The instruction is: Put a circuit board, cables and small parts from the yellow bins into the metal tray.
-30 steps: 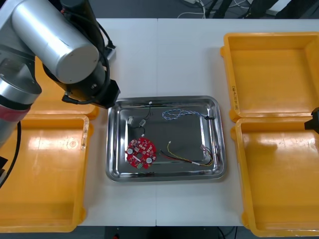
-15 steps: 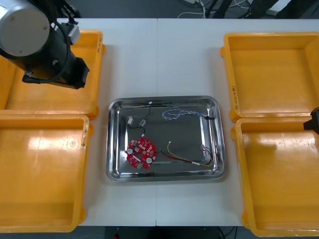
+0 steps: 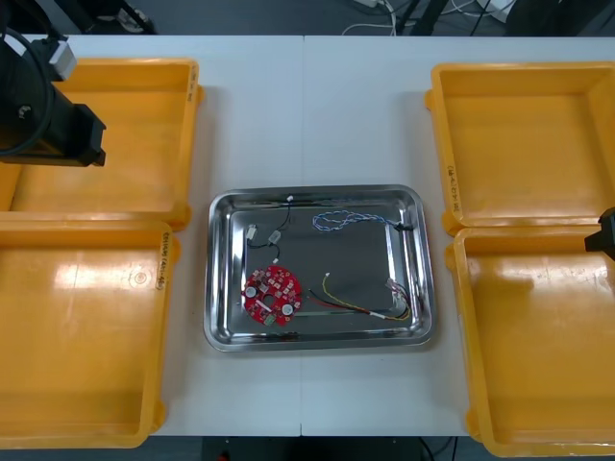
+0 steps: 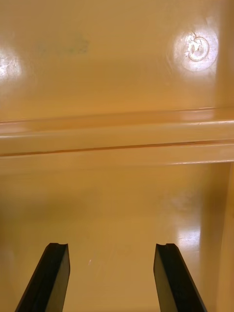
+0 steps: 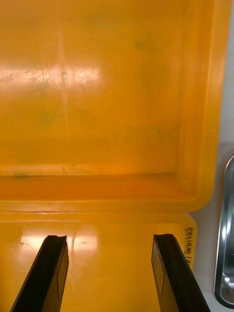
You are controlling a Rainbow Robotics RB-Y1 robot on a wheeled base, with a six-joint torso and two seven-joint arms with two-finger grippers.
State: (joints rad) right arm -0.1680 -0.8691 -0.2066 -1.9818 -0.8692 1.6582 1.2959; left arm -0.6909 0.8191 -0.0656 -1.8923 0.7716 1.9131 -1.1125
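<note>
The metal tray (image 3: pixel 317 197) sits mid-table and holds a round red circuit board (image 3: pixel 272 293), a blue and white twisted cable (image 3: pixel 346 219), a red and yellow cable (image 3: pixel 370 305), a black cable (image 3: pixel 272 248) and small metal parts (image 3: pixel 273 236). My left arm (image 3: pixel 38 110) is at the far left over the left yellow bins (image 3: pixel 106 206); its gripper (image 5: pixel 109 270) is open above the bare bin rims, the tray's edge (image 5: pixel 225 234) beside it. At the right edge is my right arm (image 3: pixel 605 233); its gripper (image 4: pixel 111 275) stands open over a bare bin floor.
Two yellow bins (image 3: pixel 524 144) stand at the right, both bare inside. The left pair also look bare. White table (image 3: pixel 312 115) lies between bins and tray.
My left arm has swung away from the tray's upper left corner, out to the far left over the left bins. The right arm has stayed put.
</note>
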